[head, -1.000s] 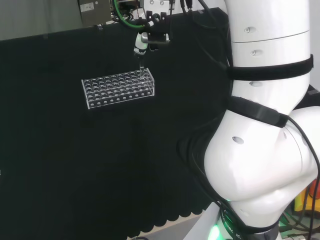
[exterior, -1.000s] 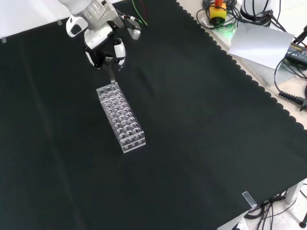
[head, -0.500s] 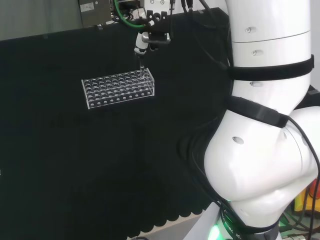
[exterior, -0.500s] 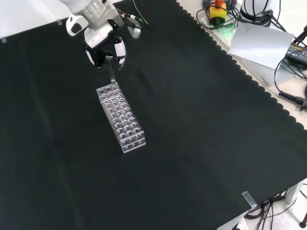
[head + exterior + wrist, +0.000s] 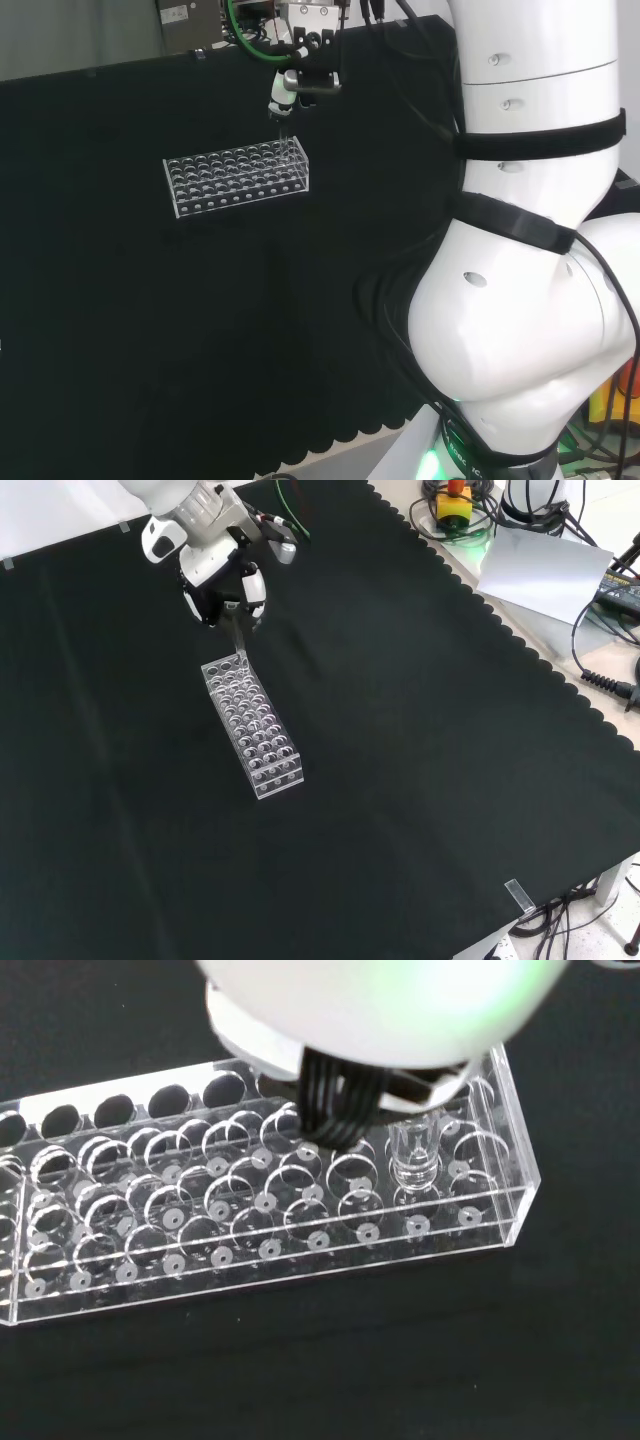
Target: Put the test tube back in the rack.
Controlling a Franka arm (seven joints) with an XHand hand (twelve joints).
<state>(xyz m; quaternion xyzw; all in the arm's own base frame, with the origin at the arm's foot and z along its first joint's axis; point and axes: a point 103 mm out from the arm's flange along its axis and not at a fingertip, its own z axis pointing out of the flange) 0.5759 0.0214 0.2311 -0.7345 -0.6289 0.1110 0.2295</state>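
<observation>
The hand [image 5: 222, 588] pinches the test tube [image 5: 239, 640] over the rack [image 5: 252, 723] end hole; lower it straight, keeping it upright.

Head view behind arm, front view opposite, wrist view close above shared rack [image 5: 270, 1210]

Black cloth [image 5: 420, 780] with scalloped edge over bench, pale floor [image 5: 590, 520] beyond, cables [image 5: 600, 670], grey wall [image 5: 70, 30]
</observation>
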